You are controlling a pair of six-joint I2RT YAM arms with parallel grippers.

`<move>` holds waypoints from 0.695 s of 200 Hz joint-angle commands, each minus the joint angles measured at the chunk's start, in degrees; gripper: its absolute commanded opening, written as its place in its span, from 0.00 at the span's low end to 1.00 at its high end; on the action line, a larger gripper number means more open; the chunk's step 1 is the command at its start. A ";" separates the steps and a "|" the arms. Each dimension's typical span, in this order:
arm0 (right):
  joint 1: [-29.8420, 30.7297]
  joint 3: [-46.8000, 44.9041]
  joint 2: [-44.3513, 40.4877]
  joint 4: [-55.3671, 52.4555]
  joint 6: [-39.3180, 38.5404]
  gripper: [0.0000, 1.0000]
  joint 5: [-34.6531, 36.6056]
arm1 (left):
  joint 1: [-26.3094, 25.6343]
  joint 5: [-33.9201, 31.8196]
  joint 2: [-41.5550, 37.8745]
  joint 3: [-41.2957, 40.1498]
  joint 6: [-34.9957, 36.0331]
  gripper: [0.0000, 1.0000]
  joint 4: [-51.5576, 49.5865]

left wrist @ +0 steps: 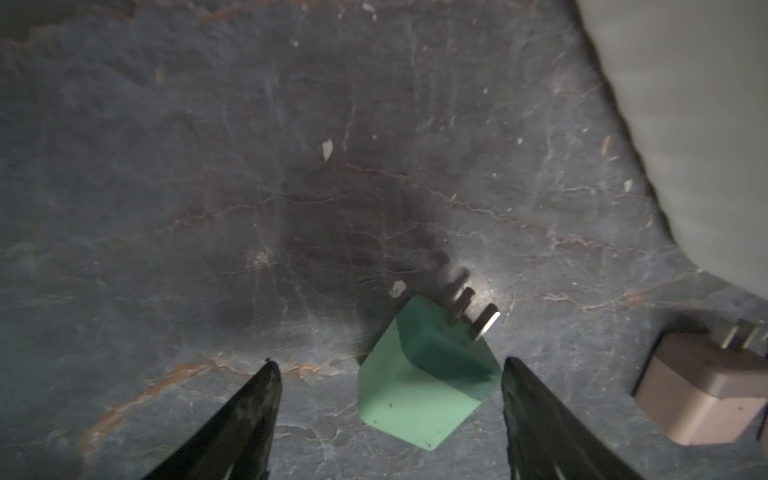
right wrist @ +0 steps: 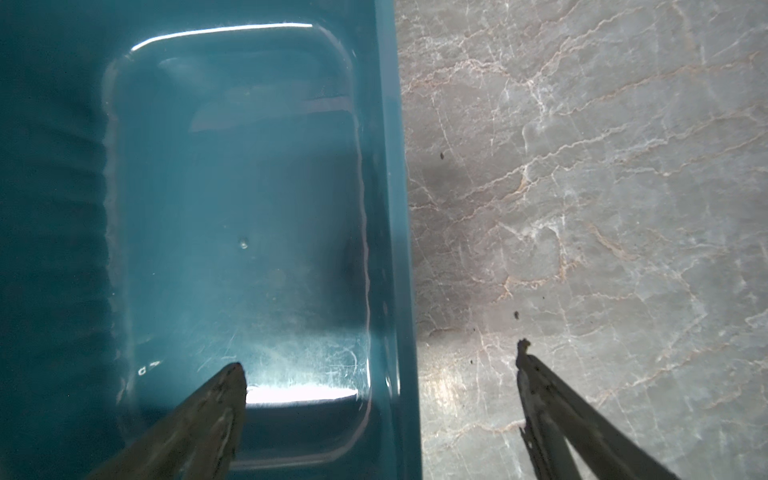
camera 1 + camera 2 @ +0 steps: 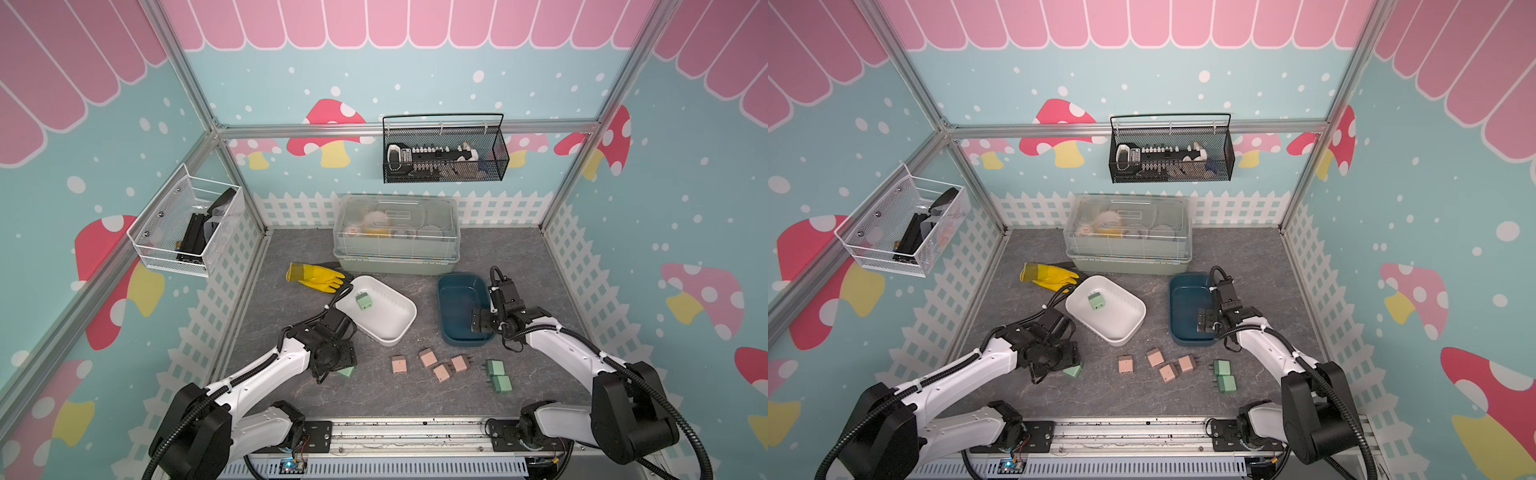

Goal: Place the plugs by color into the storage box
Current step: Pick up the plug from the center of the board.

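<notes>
Grey marbled table (image 3: 374, 399) is seen carrying 1 mint green cube-shaped plastic plug (image 1: 415, 386), flanked by the parted left fingers (image 1: 241, 415); right fingers (image 2: 199, 415) are held spread above a wall of the dark teal plastic tub (image 2: 390, 166).

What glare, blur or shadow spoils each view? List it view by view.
Right wrist view: hard white glare on the floor of the teal tub. Left wrist view: dim; the white tub is a blurred mass, the green plug sharp, its prongs glinting, a dark shadow beside it. Both top views: even light, no glare, all in focus.
</notes>
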 commanded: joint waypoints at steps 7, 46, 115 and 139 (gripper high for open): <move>0.31 -1.22 -1.75 -0.65 0.92 0.99 0.07 | -1.39 -0.77 0.97 -0.24 -1.42 0.81 3.90; 0.31 -1.23 -1.85 -1.02 1.11 0.99 0.08 | -2.79 -0.68 3.41 -0.76 -0.36 0.81 4.54; 0.31 -1.50 -1.15 -0.84 1.44 0.99 -0.19 | -2.84 0.68 5.10 -1.17 -1.41 0.62 6.73; 0.31 -1.28 -0.55 -0.67 1.47 0.99 -0.36 | -2.88 0.27 5.54 -1.24 -1.24 0.47 6.16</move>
